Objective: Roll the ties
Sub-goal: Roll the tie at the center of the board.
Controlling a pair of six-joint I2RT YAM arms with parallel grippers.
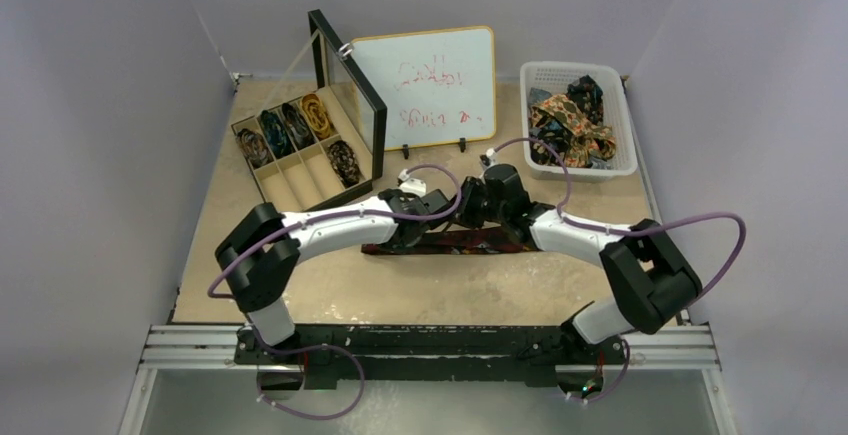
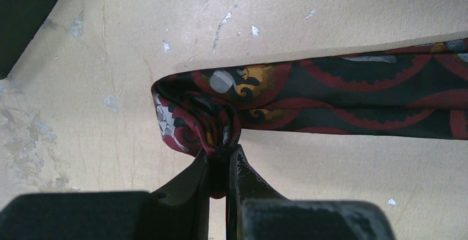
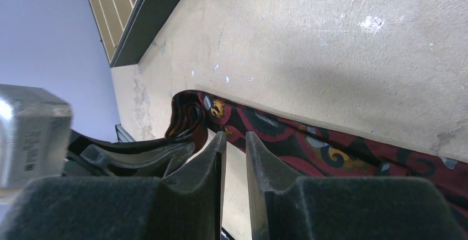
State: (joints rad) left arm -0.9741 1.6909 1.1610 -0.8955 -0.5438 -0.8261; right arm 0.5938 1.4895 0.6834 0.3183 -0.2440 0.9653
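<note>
A dark maroon tie (image 1: 462, 240) with red, gold and grey swirls lies as a flat strip across the middle of the table. My left gripper (image 1: 405, 227) is shut on its folded, bunched left end (image 2: 193, 116), with the fabric pinched between the fingertips (image 2: 222, 150). The rest of the strip (image 2: 359, 94) runs off to the right. My right gripper (image 1: 468, 211) hovers close beside it over the tie (image 3: 309, 146). Its jaws (image 3: 234, 139) stand a narrow gap apart with nothing between them. The left gripper's fingers (image 3: 138, 154) show at the left of the right wrist view.
An open black box (image 1: 290, 190) at the back left holds several rolled ties (image 1: 300, 125) in its compartments. A white basket (image 1: 612, 170) at the back right holds loose ties (image 1: 570, 120). A small whiteboard (image 1: 425, 85) stands between them. Purple cables loop from both arms.
</note>
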